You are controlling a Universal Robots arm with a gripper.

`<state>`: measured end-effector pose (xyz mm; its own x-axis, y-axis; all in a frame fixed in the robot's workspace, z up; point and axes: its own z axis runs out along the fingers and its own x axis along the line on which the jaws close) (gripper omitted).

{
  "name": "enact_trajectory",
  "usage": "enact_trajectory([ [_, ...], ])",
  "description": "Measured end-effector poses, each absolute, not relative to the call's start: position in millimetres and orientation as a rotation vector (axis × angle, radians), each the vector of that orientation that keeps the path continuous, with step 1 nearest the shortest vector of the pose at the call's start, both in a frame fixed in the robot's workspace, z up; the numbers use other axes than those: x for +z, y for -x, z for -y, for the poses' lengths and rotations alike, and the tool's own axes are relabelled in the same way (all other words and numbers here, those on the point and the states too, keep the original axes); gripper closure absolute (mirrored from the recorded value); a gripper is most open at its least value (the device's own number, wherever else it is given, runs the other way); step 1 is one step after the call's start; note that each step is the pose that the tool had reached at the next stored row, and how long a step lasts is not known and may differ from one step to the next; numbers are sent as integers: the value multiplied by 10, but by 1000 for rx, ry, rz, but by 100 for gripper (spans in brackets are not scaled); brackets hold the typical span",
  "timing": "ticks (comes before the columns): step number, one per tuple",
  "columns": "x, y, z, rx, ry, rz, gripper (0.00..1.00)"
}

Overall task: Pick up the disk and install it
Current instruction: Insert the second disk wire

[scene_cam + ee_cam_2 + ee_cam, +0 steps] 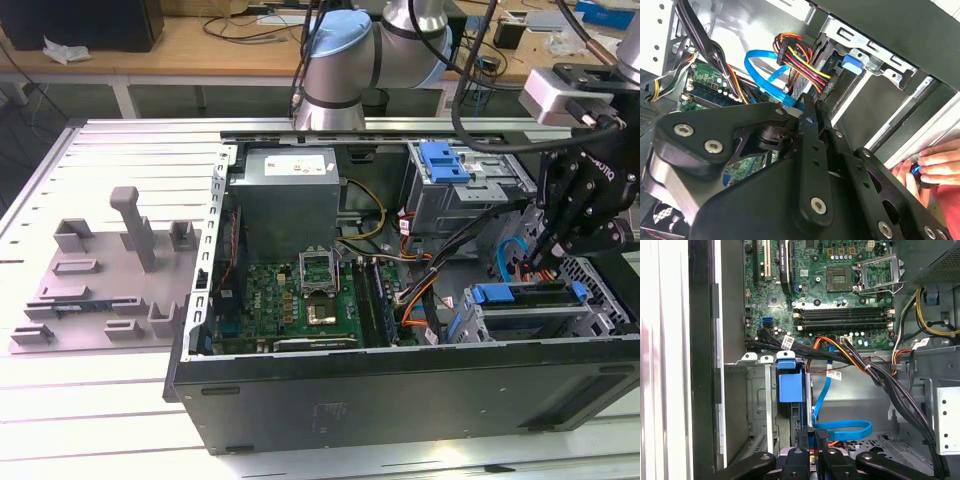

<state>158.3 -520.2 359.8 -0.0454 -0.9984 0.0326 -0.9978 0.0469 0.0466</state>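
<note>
- The gripper (545,262) hangs at the exterior view's right, reaching down into the open computer case (400,385). Its two black fingers (806,436) are drawn close together, with barely a slit between them. I cannot tell whether anything is pinched there.
- The disk (520,295) sits in the lower drive bay in the lower right of the exterior view, just below the fingertips. Its blue carrier frame shows along the top of the bay.
- In the first wrist view the disk's blue frame end (790,386) stands in the bay, beside the fingertips.
- A blue flat cable (845,430) loops just past the fingertips, near a bundle of orange, yellow and black wires (800,57).
- The motherboard (300,295) lies in the middle of the case.
- In the second wrist view a person's two hands hold a small dark object, clear of the case.
</note>
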Motion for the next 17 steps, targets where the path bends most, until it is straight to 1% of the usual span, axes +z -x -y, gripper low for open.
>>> enact_trajectory([
  [6,3587,-1582,5247,-42,-2139,2244,83],
  [17,3555,-1581,5290,-48,-2141,2248,83],
])
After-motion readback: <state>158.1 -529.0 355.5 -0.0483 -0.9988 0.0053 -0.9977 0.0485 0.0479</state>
